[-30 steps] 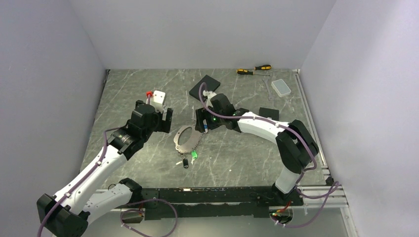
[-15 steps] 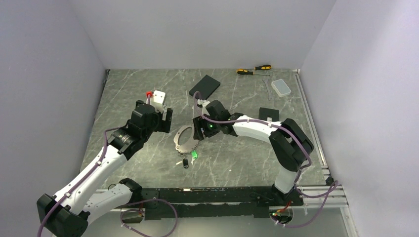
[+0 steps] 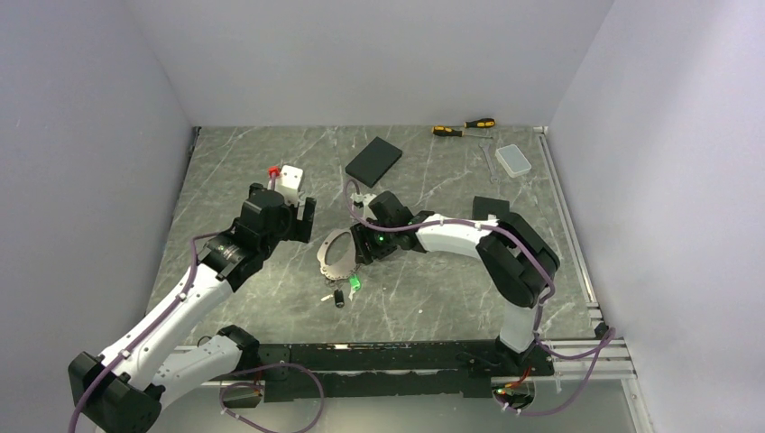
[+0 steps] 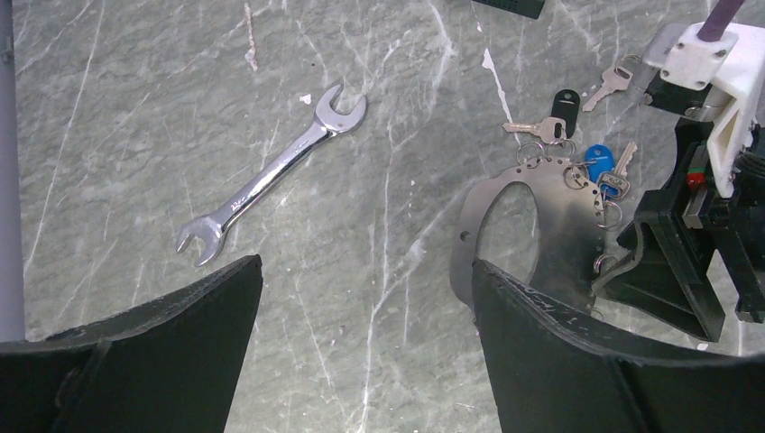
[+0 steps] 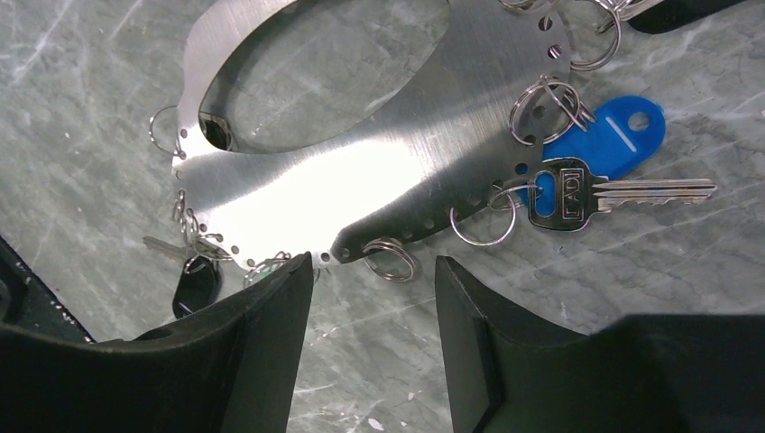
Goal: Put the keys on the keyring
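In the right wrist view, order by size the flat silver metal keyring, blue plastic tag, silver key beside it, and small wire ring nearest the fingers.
Flat silver metal keyring
Silver key and blue plastic tag: alike, tag partly covered
Small wire ring

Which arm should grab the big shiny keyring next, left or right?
Right, probably. The right pincer sits open just at the edge of the keyring, pointing at it. The left pincer hangs open off to its side, touching nothing.
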`<control>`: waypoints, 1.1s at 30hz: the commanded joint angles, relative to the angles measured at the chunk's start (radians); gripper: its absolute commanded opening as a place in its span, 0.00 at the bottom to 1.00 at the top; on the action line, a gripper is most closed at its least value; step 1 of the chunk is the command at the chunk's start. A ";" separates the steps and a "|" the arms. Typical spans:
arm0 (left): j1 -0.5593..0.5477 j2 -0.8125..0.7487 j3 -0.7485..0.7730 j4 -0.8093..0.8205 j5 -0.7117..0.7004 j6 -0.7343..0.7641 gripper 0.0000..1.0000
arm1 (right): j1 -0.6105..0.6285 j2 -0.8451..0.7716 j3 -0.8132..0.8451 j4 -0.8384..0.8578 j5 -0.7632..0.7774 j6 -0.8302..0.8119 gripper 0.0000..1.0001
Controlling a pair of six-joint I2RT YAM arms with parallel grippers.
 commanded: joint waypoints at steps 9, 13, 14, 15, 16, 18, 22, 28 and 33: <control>0.002 0.009 0.029 0.032 -0.009 0.014 0.90 | 0.002 0.041 -0.006 0.037 -0.028 -0.064 0.50; 0.004 0.012 0.031 0.032 -0.008 0.014 0.89 | 0.001 0.056 -0.004 0.043 -0.038 -0.067 0.27; 0.003 0.012 0.031 0.031 -0.008 0.014 0.89 | 0.002 0.057 -0.004 0.044 -0.042 -0.066 0.24; 0.003 0.013 0.032 0.031 -0.006 0.014 0.89 | 0.002 0.057 -0.003 0.044 -0.043 -0.066 0.22; 0.003 0.013 0.031 0.031 -0.007 0.014 0.89 | 0.002 0.056 -0.002 0.042 -0.045 -0.066 0.18; 0.002 0.013 0.031 0.033 -0.006 0.015 0.89 | 0.002 0.047 0.001 0.037 -0.046 -0.067 0.11; 0.003 0.016 0.032 0.033 -0.002 0.014 0.89 | 0.002 0.016 0.016 0.015 -0.043 -0.072 0.00; 0.002 0.015 0.032 0.031 0.001 0.014 0.89 | 0.002 -0.047 0.036 -0.013 -0.039 -0.073 0.00; 0.002 0.015 0.033 0.031 0.004 0.014 0.89 | 0.002 -0.106 0.050 -0.030 -0.041 -0.070 0.00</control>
